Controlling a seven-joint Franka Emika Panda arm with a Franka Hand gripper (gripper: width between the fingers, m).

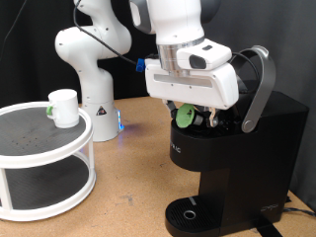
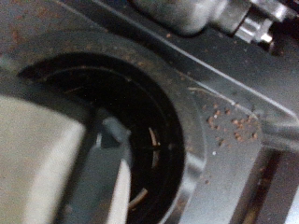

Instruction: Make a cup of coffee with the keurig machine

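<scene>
On the brown tabletop [image 1: 138, 168], we judge the end effector [image 1: 194, 115], gripping a green-topped pod [image 1: 185, 116], risks jamming it crooked in the open black boxy keurig machine [image 1: 237, 163].

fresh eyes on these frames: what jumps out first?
The white arm's tool sits low over the open top of the black keurig machine at the exterior view's right, a green-topped pod right at its tip. The wrist view looks straight into the dark round pod chamber. The cup stands on a white two-tier stand at the left.
</scene>
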